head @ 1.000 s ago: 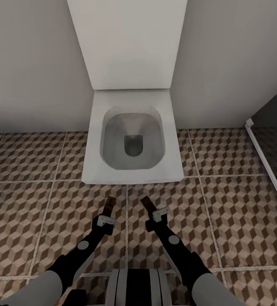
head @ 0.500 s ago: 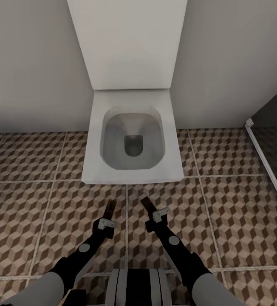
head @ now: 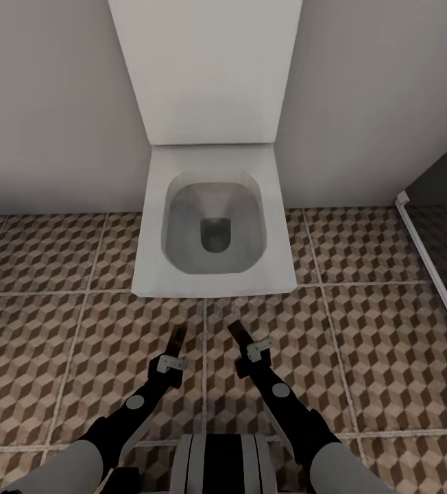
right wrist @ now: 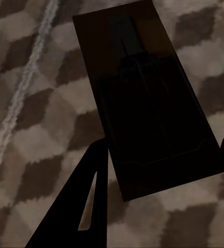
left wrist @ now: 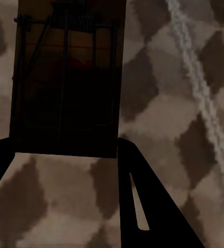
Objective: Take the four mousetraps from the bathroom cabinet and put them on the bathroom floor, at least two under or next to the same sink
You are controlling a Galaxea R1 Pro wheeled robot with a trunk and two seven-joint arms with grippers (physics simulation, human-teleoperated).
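A robot stands on the bathroom floor [head: 59, 343], tiled in a brown, beige and white cube pattern, facing a white toilet [head: 214, 219] set against a pale wall [head: 45, 103]. Both black arms reach forward and down, side by side, each gripper holding a small brown mousetrap out in front of its fingers. The left gripper [head: 175, 351] is closed on the near end of the left trap [head: 177, 337]; in the left wrist view that trap [left wrist: 65, 77] sits between the dark fingers [left wrist: 143, 206], its wire frame and spring visible, above the tiles. The right gripper [head: 246, 348] is likewise clamped on the right trap [head: 236, 333], which angles slightly away from the left one; in the right wrist view this trap [right wrist: 143, 98] lies tilted between the fingers [right wrist: 81, 212]. Both traps are just short of the toilet's front edge, with a grout line running between the two grippers. Well off to the right gripper's side, a white frame [head: 429, 267] edges a darker area.
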